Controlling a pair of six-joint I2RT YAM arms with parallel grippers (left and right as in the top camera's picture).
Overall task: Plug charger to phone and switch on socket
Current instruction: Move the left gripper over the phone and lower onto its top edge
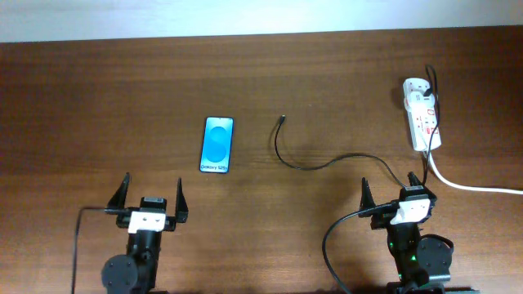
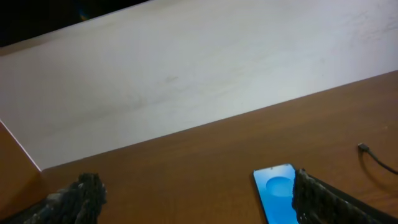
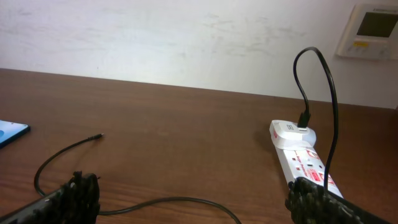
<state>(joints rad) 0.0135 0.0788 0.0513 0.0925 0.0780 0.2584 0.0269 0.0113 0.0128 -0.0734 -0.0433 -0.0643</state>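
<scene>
Opening step, nothing grasped: left gripper (image 1: 153,181) and right gripper (image 1: 390,183) both gape wide, empty. Phone (image 1: 217,144) lies ahead of the left one, charger (image 1: 302,166) connector loose to its right, socket (image 1: 422,114) far right. Next up, likely: left gripper reaches over to the phone

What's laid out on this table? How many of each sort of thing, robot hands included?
phone: 1
charger: 1
socket: 1
robot hands: 2, the left hand and the right hand
Total: 5
</scene>
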